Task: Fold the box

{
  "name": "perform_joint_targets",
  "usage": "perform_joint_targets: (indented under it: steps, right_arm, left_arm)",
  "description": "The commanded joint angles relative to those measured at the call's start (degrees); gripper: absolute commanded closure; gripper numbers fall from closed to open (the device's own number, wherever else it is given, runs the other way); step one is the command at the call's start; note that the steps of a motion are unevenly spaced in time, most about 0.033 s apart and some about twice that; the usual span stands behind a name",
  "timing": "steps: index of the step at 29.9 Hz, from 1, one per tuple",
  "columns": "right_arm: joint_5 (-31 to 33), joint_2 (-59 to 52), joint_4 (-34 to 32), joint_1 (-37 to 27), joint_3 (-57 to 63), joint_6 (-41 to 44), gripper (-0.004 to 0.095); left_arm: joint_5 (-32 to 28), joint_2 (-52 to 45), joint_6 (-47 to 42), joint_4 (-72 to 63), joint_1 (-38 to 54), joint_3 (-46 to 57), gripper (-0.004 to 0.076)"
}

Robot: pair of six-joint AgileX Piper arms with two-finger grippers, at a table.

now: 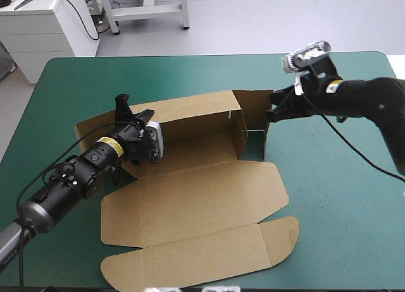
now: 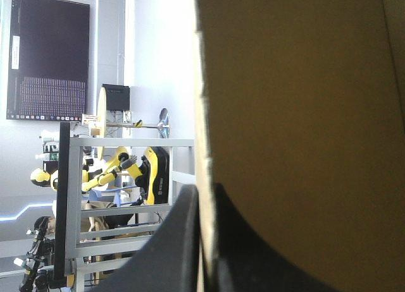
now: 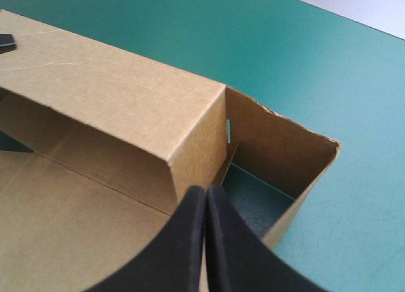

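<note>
The teal-green-covered worktop (image 1: 342, 197) carries the brown box (image 1: 202, 203), which lies around its middle, its flaps almost reaching the near edge. The box's broad lid panel and rounded flaps lie flat on the worktop toward the near edge. Its long back wall stands raised toward the far edge, and at the right end upright walls enclose a small patch of teal-green.

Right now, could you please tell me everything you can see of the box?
The box is a cut sheet of brown board, part folded. Its far long wall stands raised, with an end panel turned up at the right; the wide lid panel and its rounded flaps lie flat on the teal-green cover toward the near edge. The left gripper is shut on the wall's left end, the right gripper shut on nothing above the right end panel.
</note>
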Motion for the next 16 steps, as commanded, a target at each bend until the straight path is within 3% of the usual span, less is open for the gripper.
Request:
perform_joint_targets:
  steps: [1,9,16]
  right_arm:
    - [-1.88,5.47,-5.31,2.44,-8.6,4.51,0.0906]
    - [4.31,19.68,-7.45,2.34,-26.13,8.24,0.0906]
    - [11.27,30.55,-11.62,2.34,-39.93,13.97,0.0907]
  left_arm:
    - [-5.62,-1.54,-1.36,0.04,-0.12,-0.38,0.0731]
    - [-7.99,-1.54,-2.3,0.04,-0.12,1.68,0.0731]
    - [-15.21,-1.54,-2.3,-0.07,-0.12,1.68,0.0731]
